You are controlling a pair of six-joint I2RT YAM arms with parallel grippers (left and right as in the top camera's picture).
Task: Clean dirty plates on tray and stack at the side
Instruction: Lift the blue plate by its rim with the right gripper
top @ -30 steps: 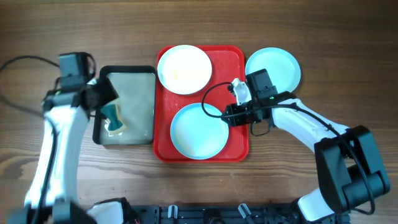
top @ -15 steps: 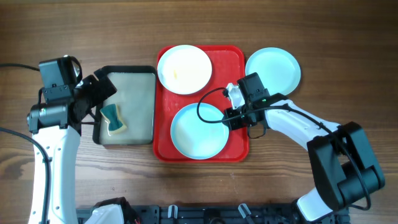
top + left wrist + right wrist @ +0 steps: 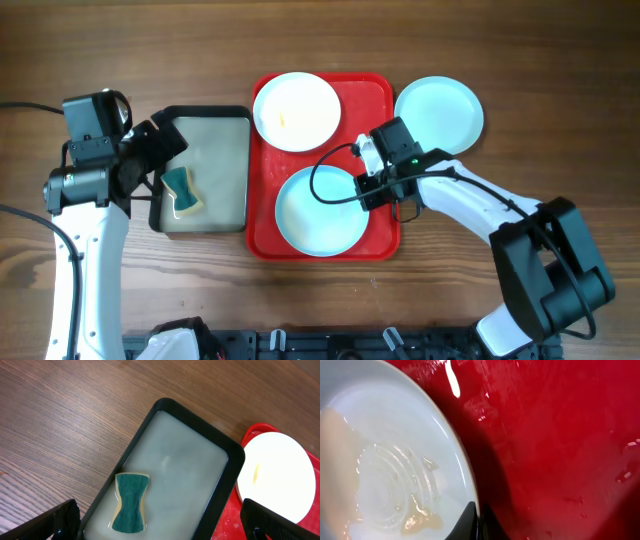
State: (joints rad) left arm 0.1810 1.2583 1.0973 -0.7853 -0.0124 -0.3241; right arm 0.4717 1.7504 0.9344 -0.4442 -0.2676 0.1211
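The red tray holds a white plate at the back and a pale blue plate at the front. A second pale blue plate lies on the table to the tray's right. My right gripper is at the front plate's right rim. In the right wrist view its fingertips pinch that rim, one inside the plate and one outside, and the plate shows brownish smears. My left gripper is open and empty above the basin.
A black-rimmed basin of cloudy water stands left of the tray, with a green and yellow sponge in it. The sponge also shows in the left wrist view. The right arm's cable loops over the front plate.
My left gripper has drawn back up and left from the sponge, which stays in the basin. My right gripper has closed on the front blue plate's rim.
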